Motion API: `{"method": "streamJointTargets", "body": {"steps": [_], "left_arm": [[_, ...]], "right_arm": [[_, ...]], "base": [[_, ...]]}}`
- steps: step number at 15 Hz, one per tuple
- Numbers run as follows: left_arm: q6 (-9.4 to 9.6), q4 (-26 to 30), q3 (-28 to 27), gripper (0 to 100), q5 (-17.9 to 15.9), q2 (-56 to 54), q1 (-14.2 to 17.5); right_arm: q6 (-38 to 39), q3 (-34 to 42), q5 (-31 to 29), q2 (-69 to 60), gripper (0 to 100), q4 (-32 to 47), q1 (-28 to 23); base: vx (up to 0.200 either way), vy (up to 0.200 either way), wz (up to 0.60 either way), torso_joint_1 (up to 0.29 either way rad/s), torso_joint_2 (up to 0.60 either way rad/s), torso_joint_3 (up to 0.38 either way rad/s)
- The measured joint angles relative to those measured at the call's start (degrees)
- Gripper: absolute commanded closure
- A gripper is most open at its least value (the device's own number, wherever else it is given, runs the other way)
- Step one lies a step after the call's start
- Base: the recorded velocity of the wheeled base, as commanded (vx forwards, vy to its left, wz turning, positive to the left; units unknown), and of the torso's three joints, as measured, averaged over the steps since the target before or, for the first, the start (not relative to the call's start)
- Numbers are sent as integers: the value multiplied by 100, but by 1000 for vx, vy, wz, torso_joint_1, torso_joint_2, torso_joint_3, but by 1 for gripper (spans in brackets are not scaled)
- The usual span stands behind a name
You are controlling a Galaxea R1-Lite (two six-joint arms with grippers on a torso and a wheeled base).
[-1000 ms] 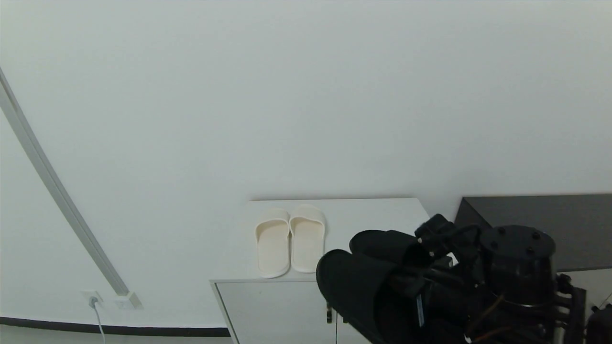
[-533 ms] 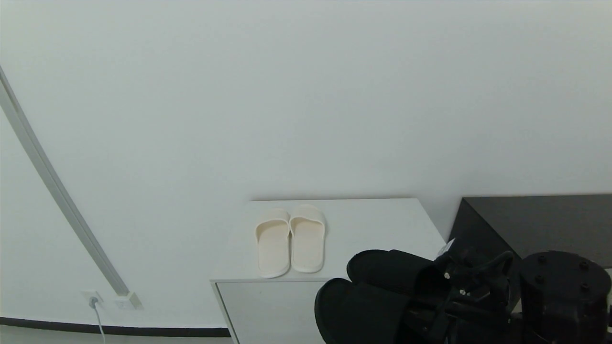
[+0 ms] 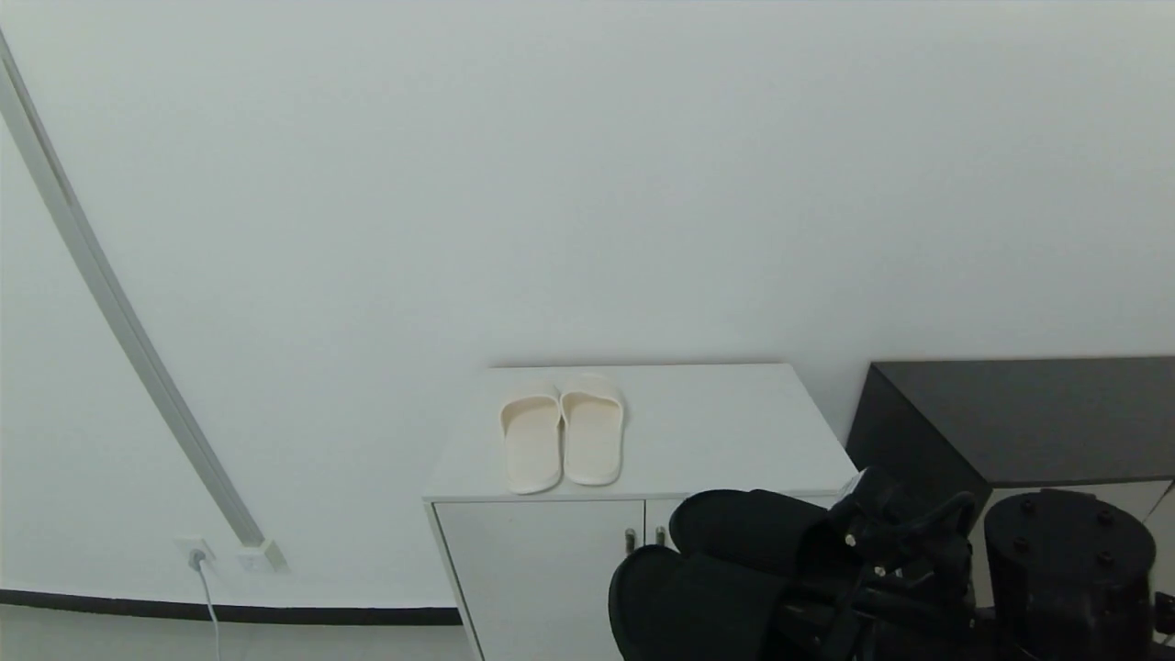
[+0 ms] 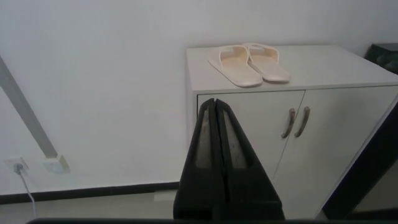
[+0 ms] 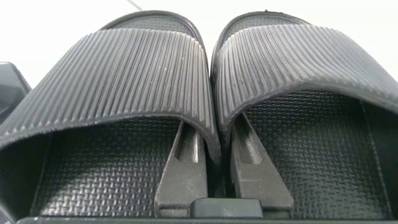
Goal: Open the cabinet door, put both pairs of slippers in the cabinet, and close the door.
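Note:
A pair of black slippers (image 3: pixel 725 569) hangs low at the right in the head view, in front of the white cabinet (image 3: pixel 716 431). My right gripper (image 5: pixel 213 134) is shut on them, its fingers (image 5: pixel 183 168) pinching the two inner side walls together under the ribbed straps. A cream pair of slippers (image 3: pixel 562 431) lies side by side on the cabinet top, toward its left. Both cabinet doors (image 4: pixel 255 124) are closed, with two handles (image 4: pixel 295 122) at the centre. My left gripper (image 4: pixel 215 102) is shut and holds nothing, off the cabinet's front left.
A dark cabinet (image 3: pixel 1028 413) stands against the white one's right side. A wall socket with a cable (image 3: pixel 193 555) and a slanted grey rail (image 3: pixel 119 312) are on the wall to the left. Bare floor lies before the doors.
My right arm has drawn back with the black slippers. The head camera has shifted, so more of the cabinet front shows.

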Motion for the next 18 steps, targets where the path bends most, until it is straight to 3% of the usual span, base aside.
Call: {"method": "streamJointTargets", "body": {"steps": [18], "left_arm": [[24,-5,-2,100,-30,0,2]], "right_arm": [[-2,48,2,129,100,-24,4]], "base": [[0,0,0,-5,10,6]]}}
